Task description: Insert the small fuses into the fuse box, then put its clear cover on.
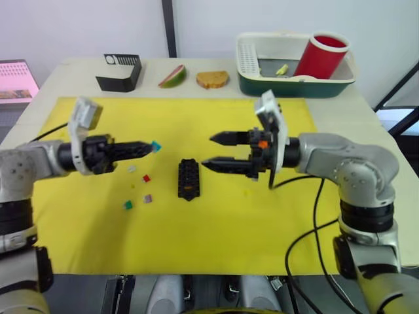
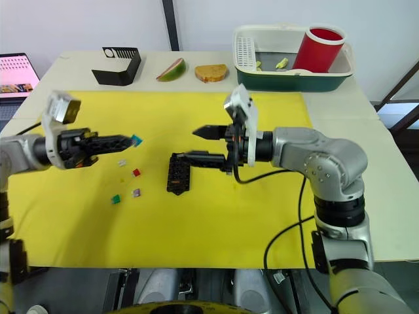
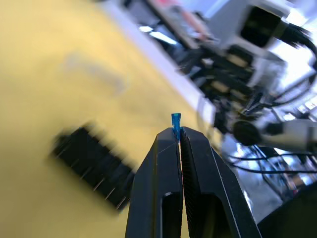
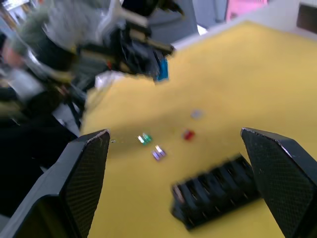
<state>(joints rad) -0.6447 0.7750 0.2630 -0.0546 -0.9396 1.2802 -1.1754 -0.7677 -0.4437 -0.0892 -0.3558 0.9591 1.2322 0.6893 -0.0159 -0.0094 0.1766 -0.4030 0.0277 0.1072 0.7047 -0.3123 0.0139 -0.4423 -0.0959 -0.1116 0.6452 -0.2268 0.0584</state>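
Yellow matting (image 1: 216, 255) covers most of a pale table, with a dish tub (image 1: 298, 85) holding a red cup (image 1: 321, 55) at the far edge around one o'clock, a black slotted stand (image 1: 120, 72) at eleven o'clock, and two pieces of play food between them

At the mat's centre lies the fuse box (image 1: 188, 178), long axis pointing from twelve to six. At about nine o'clock from it the loose fuses are scattered: a red fuse (image 1: 146, 177), a purple fuse (image 1: 148, 198), a green fuse (image 1: 128, 205) and a pale grey fuse (image 1: 132, 168), all apart from each other

The left gripper (image 3: 177, 135) hangs above the mat at ten o'clock from the box, its jaws pressed together on a blue fuse (image 1: 156, 146), which pokes out past the tips. The right gripper (image 1: 219, 151) hovers just at three o'clock of the box, jaws wide apart and holding nothing

Judging by looks, these fuses are feather-light, rigid and smooth-sided, so a tip pinch on the coloured plastic body is the sensible hold, blades left free and facing down; any skew in the grip could let one twist or flick away. Each slot will likely need a straight, gentle push. The box itself looks light enough to skid, so bracing one end with the free gripper seems wise. I cannot make out the clear cover
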